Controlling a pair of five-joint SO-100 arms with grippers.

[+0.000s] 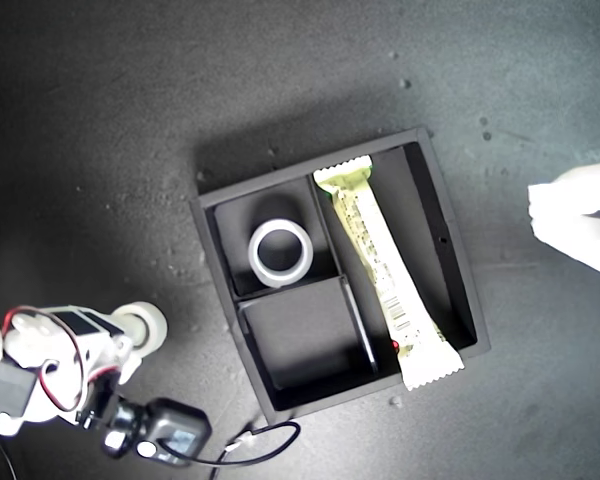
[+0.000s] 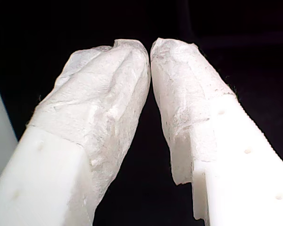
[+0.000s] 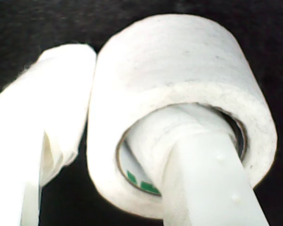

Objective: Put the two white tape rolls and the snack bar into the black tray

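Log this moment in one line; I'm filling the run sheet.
second gripper: holding smaller tape roll | larger roll, snack bar: in black tray | first gripper: empty

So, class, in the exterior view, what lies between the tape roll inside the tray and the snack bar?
Only a dividing wall of the black tray. The exterior view shows the tape roll and snack bar in compartments either side of it.

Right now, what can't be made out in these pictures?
- My first gripper: the exterior view's right edge cuts it off; only the first wrist view shows it empty, tips nearly touching.
- The smaller tape roll: the arm covers part of it in the exterior view.
- Snack bar print: too small to read.
- Red speck beside the bar in the black tray: too small to identify.
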